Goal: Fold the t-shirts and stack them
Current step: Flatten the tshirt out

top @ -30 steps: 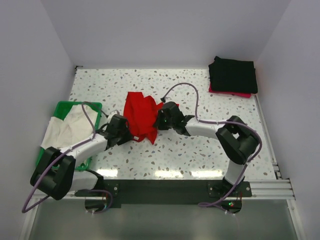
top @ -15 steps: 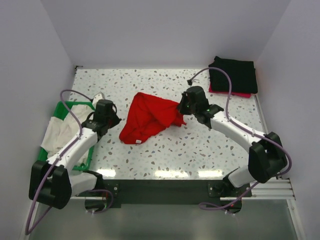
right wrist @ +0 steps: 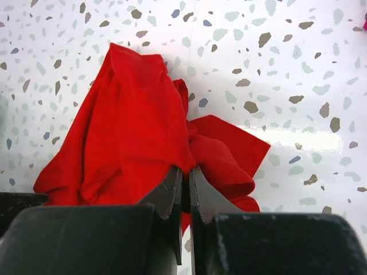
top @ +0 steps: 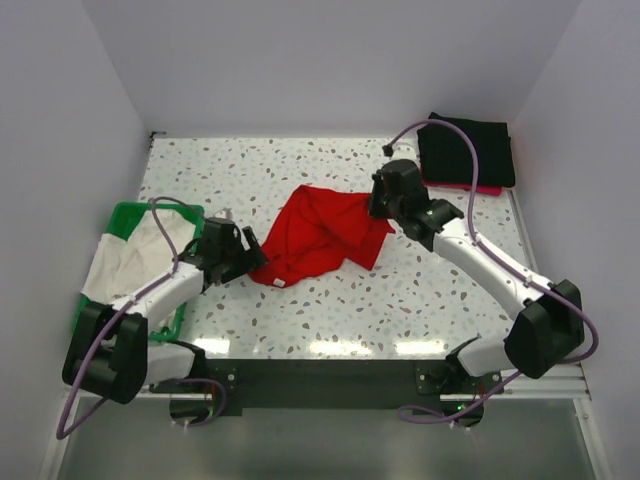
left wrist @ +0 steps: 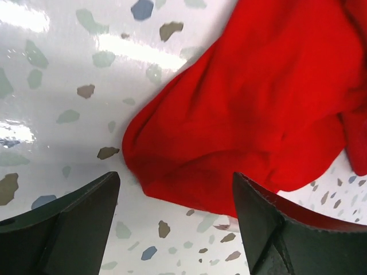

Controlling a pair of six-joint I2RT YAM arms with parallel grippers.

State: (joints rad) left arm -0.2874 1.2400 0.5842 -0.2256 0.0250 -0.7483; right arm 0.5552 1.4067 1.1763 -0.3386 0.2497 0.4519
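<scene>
Red shirt (top: 320, 240) lies crumpled on the table (top: 400, 300), right of the basket (top: 125, 212). Its edge farthest from the basket is pinched in the right gripper (right wrist: 184, 172), jaws closed on the cloth. The left gripper (top: 246, 260) sits between basket and shirt, jaws wide at the shirt's nearest corner, holding nothing. A white shirt (top: 135, 255) drapes over the basket; black shirts (top: 465, 148) are stacked well away from it, at the far right corner.

red t-shirt (top: 315, 240): plain bright red, crumpled and unfolded, lying to the right of the green basket (top: 128, 211).
white t-shirt (top: 130, 258): unfolded, draped inside that basket.
black t-shirts (top: 466, 147): neatly folded stack, far right of the basket.
</scene>
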